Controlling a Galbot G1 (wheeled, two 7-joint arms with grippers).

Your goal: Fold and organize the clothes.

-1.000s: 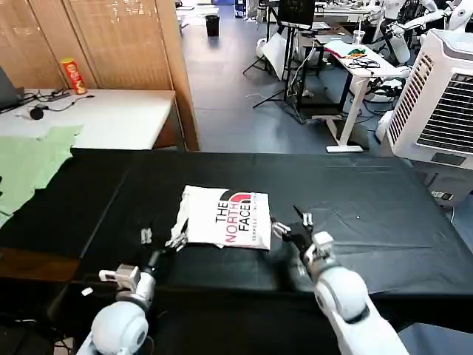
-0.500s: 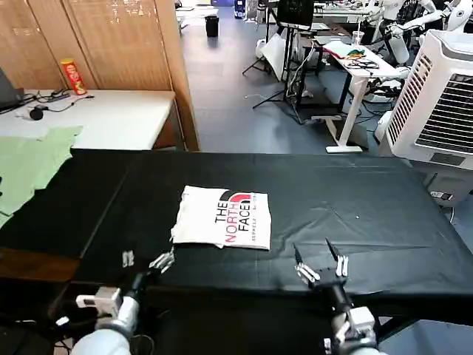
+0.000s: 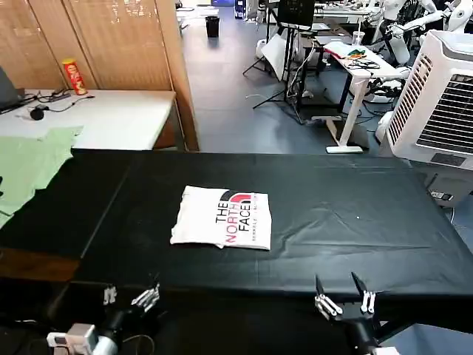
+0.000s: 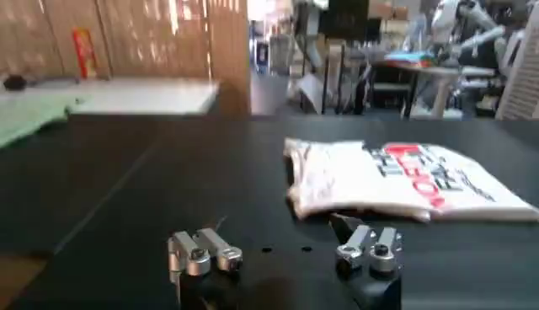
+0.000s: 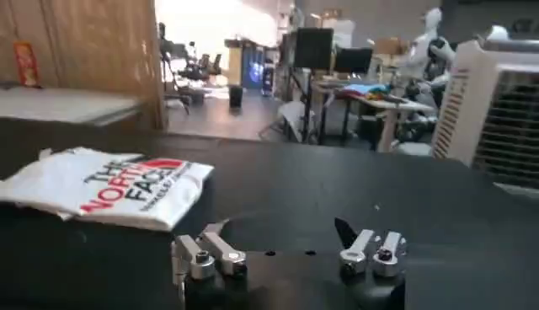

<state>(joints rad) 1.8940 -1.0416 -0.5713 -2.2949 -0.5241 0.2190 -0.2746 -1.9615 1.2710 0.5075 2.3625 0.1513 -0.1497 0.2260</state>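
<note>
Head view: the left claw (image 3: 131,297) is seen at the near edge of the bench (image 3: 355,214), its fingers spread wide apart with nothing held between them. The right claw (image 3: 344,302) is seen at the same near edge, farther to the right, likewise spread wide and empty. Neither claw is touching the T-shirt (image 3: 222,217).

The T-shirt is laid folded into a compact rectangle near the middle of the bench, well apart from both claws, its soft white cotton turned print-side up so that the black-and-red "THE NORTH FACE" lettering is shown. The bench is covered in a smooth black cloth with faint creases.

A light green garment (image 3: 26,164) is draped at the far left, partly cut off by the frame. The arms behind both claws are mostly cut off.
</note>
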